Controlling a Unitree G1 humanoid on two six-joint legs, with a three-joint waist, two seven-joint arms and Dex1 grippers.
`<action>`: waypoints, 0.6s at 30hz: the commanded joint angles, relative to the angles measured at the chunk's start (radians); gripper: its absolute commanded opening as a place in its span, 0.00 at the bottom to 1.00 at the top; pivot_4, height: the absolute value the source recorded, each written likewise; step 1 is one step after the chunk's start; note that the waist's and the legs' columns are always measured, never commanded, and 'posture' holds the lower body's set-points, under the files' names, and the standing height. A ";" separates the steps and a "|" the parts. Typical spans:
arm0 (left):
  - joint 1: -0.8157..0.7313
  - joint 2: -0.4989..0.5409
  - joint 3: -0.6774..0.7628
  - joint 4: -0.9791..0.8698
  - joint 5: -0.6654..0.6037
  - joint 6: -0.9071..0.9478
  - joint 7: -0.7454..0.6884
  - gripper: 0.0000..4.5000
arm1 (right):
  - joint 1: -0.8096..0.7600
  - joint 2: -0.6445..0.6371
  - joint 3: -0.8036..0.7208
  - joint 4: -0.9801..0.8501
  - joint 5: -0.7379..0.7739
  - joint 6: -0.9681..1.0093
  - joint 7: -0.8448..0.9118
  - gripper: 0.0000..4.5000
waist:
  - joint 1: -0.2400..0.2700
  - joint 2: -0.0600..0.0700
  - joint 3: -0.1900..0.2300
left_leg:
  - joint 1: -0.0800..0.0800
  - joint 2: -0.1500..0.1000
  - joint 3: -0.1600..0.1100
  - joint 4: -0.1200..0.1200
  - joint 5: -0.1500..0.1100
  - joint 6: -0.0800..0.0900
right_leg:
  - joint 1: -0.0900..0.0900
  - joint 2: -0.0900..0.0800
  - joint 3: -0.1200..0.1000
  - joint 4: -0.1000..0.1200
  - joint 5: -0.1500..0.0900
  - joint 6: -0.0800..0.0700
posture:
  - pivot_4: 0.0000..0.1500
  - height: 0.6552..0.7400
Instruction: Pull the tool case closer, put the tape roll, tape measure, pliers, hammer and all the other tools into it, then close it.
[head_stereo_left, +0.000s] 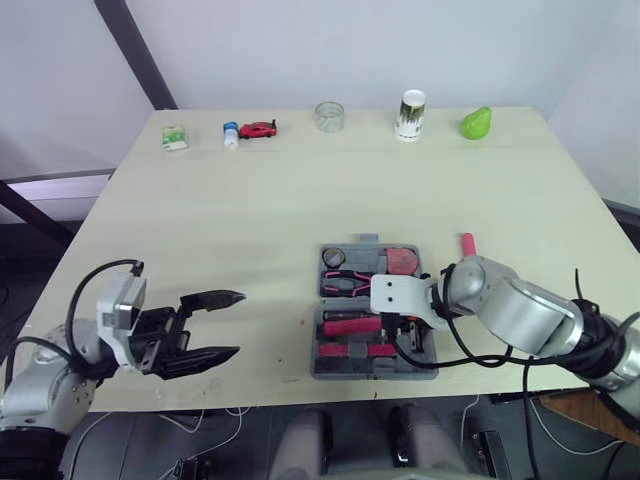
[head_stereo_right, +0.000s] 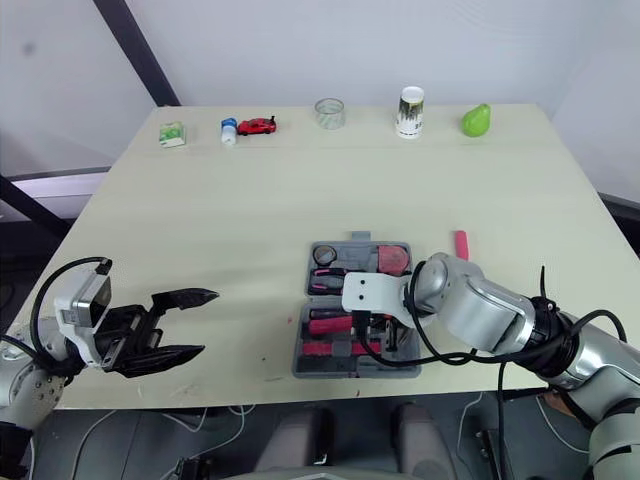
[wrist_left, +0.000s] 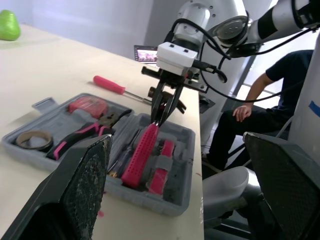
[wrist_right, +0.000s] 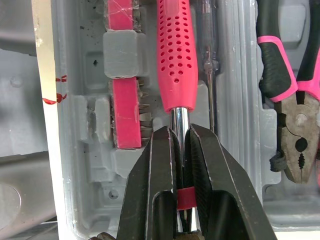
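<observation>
The grey tool case (head_stereo_left: 318, 365) lies open near the table's front edge, slightly right of centre. In its far half sit a tape roll (head_stereo_left: 334, 257), a tape measure (head_stereo_left: 403, 260) and pink-handled pliers (head_stereo_left: 345, 283). My right gripper (wrist_right: 179, 135) is shut on the metal shaft of the pink-handled hammer (wrist_right: 176, 55), whose handle rests in the case's near half beside a thin screwdriver (wrist_right: 207, 60). On the table just right of the case is a pink screwdriver (head_stereo_left: 467, 243). My left gripper (head_stereo_left: 240, 323) hovers open over the front left of the table, holding nothing.
Along the far edge stand a green box (head_stereo_left: 174, 137), a small bottle (head_stereo_left: 231, 134), a red toy car (head_stereo_left: 259, 129), a clear glass (head_stereo_left: 329, 116), a cup (head_stereo_left: 411, 115) and a green pear (head_stereo_left: 476, 123). A person (wrist_left: 250, 110) sits beyond the table's right side.
</observation>
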 joint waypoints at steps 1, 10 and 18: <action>-0.006 0.003 0.022 -0.026 -0.011 0.010 -0.055 1.00 | 0.008 0.006 -0.005 -0.029 0.012 0.002 0.009 0.00 | -0.001 0.000 0.000 | 0.000 0.000 0.000 0.000 0.000 0.000 | 0.000 0.000 0.000 0.000 0.000 0.000 | 1.00 1.00; -0.018 0.001 0.021 -0.031 0.004 0.025 -0.055 1.00 | 0.009 0.017 -0.003 -0.025 0.014 -0.001 0.003 0.00 | -0.001 0.000 0.000 | 0.000 0.000 0.000 0.000 0.000 0.000 | 0.000 0.000 0.000 0.000 0.000 0.000 | 1.00 1.00; -0.025 -0.011 0.021 -0.041 0.034 0.034 -0.055 1.00 | 0.015 0.047 0.013 0.018 -0.005 -0.021 -0.012 0.00 | -0.002 0.000 0.000 | 0.000 0.000 0.000 0.000 0.000 0.000 | 0.000 0.000 0.000 0.000 0.000 0.000 | 1.00 1.00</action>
